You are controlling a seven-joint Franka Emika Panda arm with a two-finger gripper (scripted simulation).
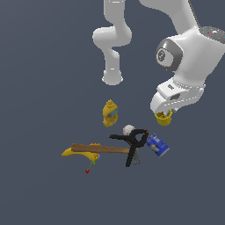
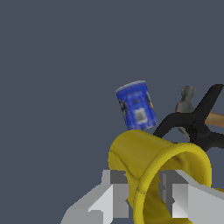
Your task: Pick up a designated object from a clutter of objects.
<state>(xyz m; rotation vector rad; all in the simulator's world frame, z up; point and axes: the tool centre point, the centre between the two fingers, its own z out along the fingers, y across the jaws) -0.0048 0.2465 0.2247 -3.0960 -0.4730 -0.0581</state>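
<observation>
The yellow cup [image 1: 164, 118] is plain, round and rimmed. It hangs under my gripper [image 1: 165, 113], to the exterior view's right of the pile. In the wrist view the cup [image 2: 144, 153] lies tilted with its mouth toward the camera. My gripper [image 2: 146, 192] is shut on the cup's wall, with one finger [image 2: 117, 194] outside and the other finger [image 2: 178, 197] inside the mouth. The clutter lies below and beside it: a blue can [image 1: 157, 145], a black clamp [image 1: 132, 142], a wooden-handled hammer [image 1: 103, 149], a banana [image 1: 81, 154], a white ball [image 1: 128, 129] and a yellow bottle [image 1: 110, 113].
The blue can [image 2: 136, 105], the black clamp [image 2: 192, 124] and the hammer head [image 2: 186, 103] show beyond the cup in the wrist view. A small red thing [image 1: 87, 171] sits in front of the banana. The arm's base [image 1: 112, 78] stands behind the pile on a dark floor.
</observation>
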